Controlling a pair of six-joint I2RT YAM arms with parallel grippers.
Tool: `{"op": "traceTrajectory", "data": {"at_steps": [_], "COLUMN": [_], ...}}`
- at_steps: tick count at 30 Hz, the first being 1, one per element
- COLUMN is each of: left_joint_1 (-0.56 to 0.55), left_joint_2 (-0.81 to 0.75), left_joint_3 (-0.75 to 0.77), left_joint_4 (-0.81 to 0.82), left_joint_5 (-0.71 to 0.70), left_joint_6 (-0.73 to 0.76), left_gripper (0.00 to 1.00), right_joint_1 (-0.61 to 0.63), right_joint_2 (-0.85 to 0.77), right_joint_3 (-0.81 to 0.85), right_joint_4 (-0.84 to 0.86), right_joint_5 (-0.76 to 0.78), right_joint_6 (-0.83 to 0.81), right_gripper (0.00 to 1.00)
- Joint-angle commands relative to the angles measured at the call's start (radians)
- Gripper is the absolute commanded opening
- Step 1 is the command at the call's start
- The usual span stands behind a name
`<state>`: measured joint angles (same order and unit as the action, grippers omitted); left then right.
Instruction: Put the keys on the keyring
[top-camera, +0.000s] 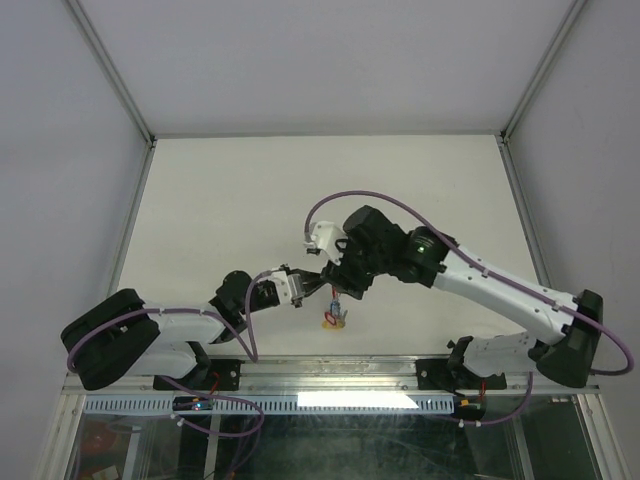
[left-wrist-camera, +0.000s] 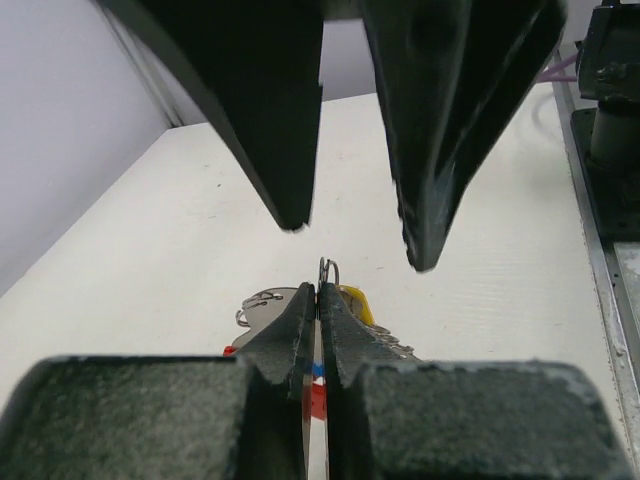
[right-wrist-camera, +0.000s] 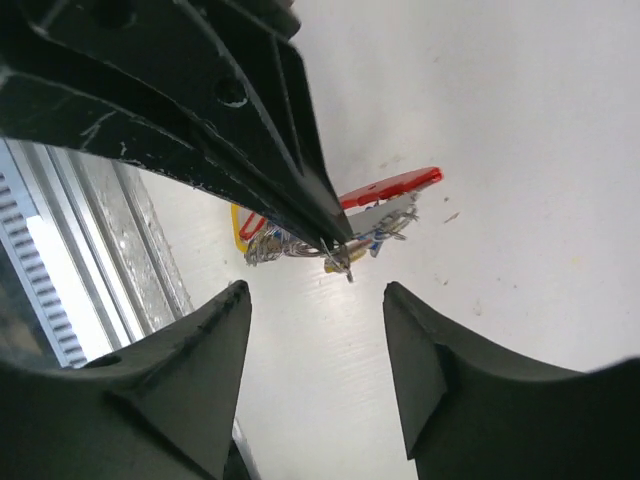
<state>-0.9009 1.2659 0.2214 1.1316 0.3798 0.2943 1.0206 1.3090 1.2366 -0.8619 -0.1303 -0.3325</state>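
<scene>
Silvery keys (right-wrist-camera: 268, 246) sit in a tight bunch right at the tips of the left gripper (left-wrist-camera: 317, 292), a yellow tag (left-wrist-camera: 356, 300) just past those tips on one side. The left fingers are pressed together with no gap. A small wire loop (left-wrist-camera: 328, 268) stands out of the seam at their very end, so they appear to be pinching it; how firm the hold is cannot be told. The bunch hangs well clear of the white table (top-camera: 250, 200).

The keyring (right-wrist-camera: 395, 186) lies behind and under the left fingertips, its red arc above its grey bar in the right wrist view. Its long axis runs across those tips.

The right gripper (right-wrist-camera: 315, 296) is spread wide and has hold of nothing. Seen from its own wrist, the loop and keys lie just beyond its fingertips, roughly centred in the gap, with the keyring a little further out. From the left wrist, its two fingers hang just past the left tips, one on each side of the loop.

The left gripper is the one in contact; the right is near but apart. The keyring's length runs roughly along the line on which the right fingers would close. To pinch it across the bar, that wrist would probably need to turn and reach slightly past the bunch.
</scene>
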Motion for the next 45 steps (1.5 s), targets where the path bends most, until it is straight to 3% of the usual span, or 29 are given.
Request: {"op": "traceTrajectory", "data": {"at_steps": [1,8,16,26,45], "left_joint_1": [0.016,0.034,0.034,0.035,0.034], "left_joint_2": [0.013,0.053,0.067,0.063,0.055], "left_joint_3": [-0.016,-0.045,-0.039,-0.036,-0.034], "left_joint_4": [0.172,0.298,0.295,0.277,0.257], "left_joint_5": [0.009,0.005,0.025,0.037,0.037], "left_joint_6": [-0.068,-0.122,-0.117,-0.104,-0.092], "left_gripper": [0.0,0.0,0.0,0.0,0.0], "right_joint_1": [-0.047,-0.233,-0.302,-0.316,-0.32], "right_joint_2": [-0.157,-0.331,-0.365,-0.341,-0.306], "right_joint_3": [-0.066,-0.308,-0.539,-0.548,-0.532], "right_joint_4": [0.252,0.524,0.825,0.825,0.757], "right_joint_5": [0.027,-0.104,-0.27,-0.304,-0.37], "right_joint_6": [0.137,0.387,0.652,0.679,0.648], "right_gripper": [0.59,0.45,0.37,0.3,0.28]}}
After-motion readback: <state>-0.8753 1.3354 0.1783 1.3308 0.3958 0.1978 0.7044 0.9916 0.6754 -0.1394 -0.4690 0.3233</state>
